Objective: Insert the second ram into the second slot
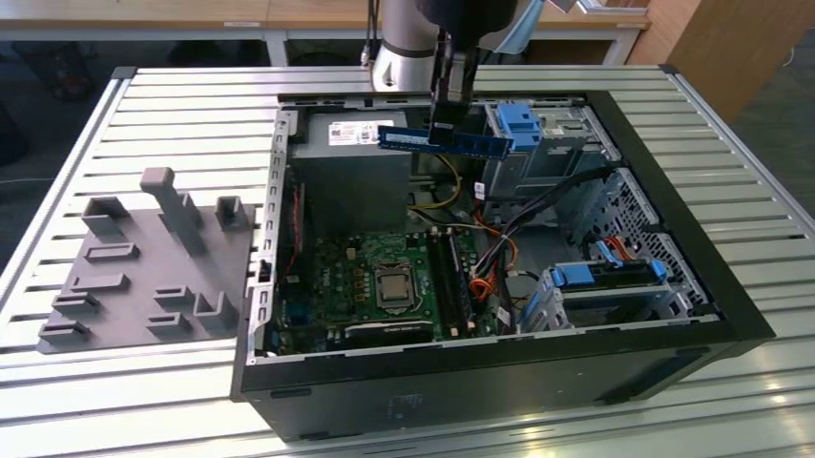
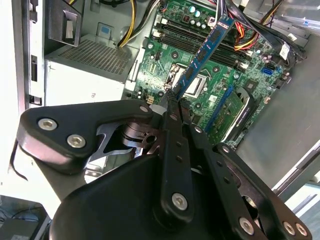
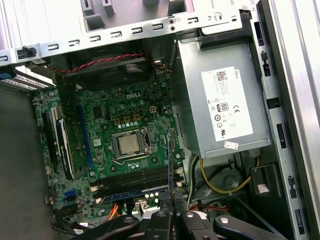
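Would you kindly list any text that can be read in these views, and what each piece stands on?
On the grey metal power supply box, the white label: print too small to read.
On the thin blue memory stick held in the gripper, the pale label: too small to read.

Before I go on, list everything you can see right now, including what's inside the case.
table: one, silver slatted, under everything
computer case: one, black, open, on the table
motherboard: one, green, inside the case
power supply: one, grey with a white label, beside the motherboard
drive-bay latches: two, blue, at the exterior view's right of the case
cables: several, orange, yellow, black, inside the case
fixture plate: one, grey, on the table at the exterior view's left
second ram: one, blue, above the case, not in a slot
gripper: one, black, shut on the second ram
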Available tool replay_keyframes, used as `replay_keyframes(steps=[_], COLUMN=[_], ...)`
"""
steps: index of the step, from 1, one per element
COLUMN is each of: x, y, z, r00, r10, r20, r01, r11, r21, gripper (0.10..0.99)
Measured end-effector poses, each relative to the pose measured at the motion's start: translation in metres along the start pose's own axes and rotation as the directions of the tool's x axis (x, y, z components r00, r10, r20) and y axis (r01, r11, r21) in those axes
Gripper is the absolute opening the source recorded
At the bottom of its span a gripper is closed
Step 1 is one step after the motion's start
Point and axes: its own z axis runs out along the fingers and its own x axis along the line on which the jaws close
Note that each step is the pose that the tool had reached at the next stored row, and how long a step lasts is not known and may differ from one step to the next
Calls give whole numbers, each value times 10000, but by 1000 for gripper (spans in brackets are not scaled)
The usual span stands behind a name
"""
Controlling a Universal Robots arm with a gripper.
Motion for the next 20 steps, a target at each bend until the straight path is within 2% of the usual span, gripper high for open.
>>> replay_keyframes(steps=[20], x=[0], y=[0], z=[0], r00=[9998], r10=[213], r20=[7], r01=[-213], r11=[9998], r21=[3], gripper=[133])
